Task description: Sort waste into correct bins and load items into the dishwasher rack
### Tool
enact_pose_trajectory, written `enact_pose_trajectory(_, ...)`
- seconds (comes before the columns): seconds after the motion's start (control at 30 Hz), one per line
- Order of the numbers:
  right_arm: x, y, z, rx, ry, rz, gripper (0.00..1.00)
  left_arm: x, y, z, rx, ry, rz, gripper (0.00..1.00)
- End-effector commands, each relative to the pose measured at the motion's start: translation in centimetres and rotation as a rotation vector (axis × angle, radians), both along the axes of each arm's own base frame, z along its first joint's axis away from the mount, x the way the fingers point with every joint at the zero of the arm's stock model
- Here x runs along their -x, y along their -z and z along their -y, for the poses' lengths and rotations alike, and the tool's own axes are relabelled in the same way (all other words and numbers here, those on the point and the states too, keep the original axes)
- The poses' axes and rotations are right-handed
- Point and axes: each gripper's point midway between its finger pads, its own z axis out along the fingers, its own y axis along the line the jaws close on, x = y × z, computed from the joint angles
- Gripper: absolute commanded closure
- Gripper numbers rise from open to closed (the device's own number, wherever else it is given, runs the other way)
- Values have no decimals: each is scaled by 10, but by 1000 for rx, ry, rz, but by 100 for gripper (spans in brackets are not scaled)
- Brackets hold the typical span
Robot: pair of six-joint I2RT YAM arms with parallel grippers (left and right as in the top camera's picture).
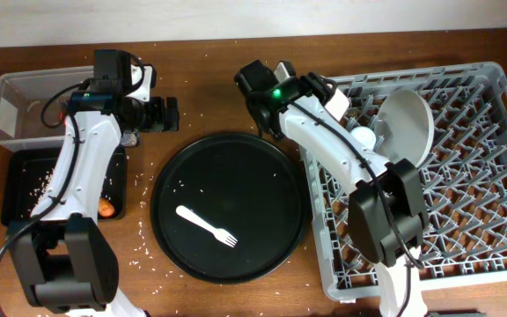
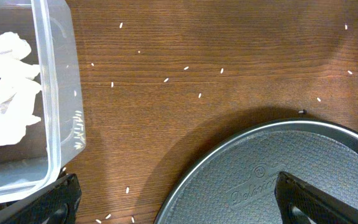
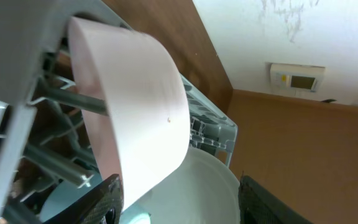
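Observation:
My left gripper [image 1: 167,113] [image 2: 179,208] is open and empty, hovering over bare table between the clear tub [image 1: 16,101] [image 2: 58,93] and the round black tray [image 1: 231,207] [image 2: 278,168]. The crumpled white tissue [image 2: 5,81] lies in the tub. The white fork [image 1: 207,225] lies on the round tray. The carrot [image 1: 106,208] and rice scraps sit in the shallow black tray [image 1: 25,189]. My right gripper [image 1: 359,123] [image 3: 185,205] is open at the dishwasher rack [image 1: 465,202], next to the white bowl [image 1: 363,138] [image 3: 129,106] and the upright grey plate [image 1: 405,123] [image 3: 197,186].
Loose rice grains [image 2: 166,79] are scattered on the wooden table around the tub and the round tray. The rack's pegs and wall [image 3: 17,112] crowd my right gripper. A white and a brown surface show behind the rack in the right wrist view.

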Motion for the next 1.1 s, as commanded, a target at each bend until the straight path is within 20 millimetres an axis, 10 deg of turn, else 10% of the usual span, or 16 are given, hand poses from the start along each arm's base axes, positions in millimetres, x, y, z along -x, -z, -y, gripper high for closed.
enact_pose_trajectory(0.0,2,-32,-5,-63,7,90,40,-1,4,0,2,-9,-10,1)
enact_pose_trajectory(0.17,18,-103,4,-227,50,289,25,-1,4,0,2,-9,-9,1)
enact_pose_trajectory(0.27,38,-127,-23,-544,-50,252,18,-5,2,0,1,-8,7,1)
enact_pose_trajectory(0.4,93,-122,-100,-1049,-222,-63,6,-11,-2,0,-2,2,40,1)
enact_pose_trajectory(0.63,95,-106,-60,-1154,57,-78,1,16,-27,0,-19,38,25,1)
enact_pose_trajectory(0.8,97,-103,-56,-1147,73,-90,1,85,-79,7,17,51,-13,1)
enact_pose_trajectory(0.93,97,-104,-57,-1148,71,-88,1,137,-49,20,63,-13,-252,1)
enact_pose_trajectory(1.07,97,-104,-57,-1148,71,-88,1,185,32,61,58,21,-446,1)
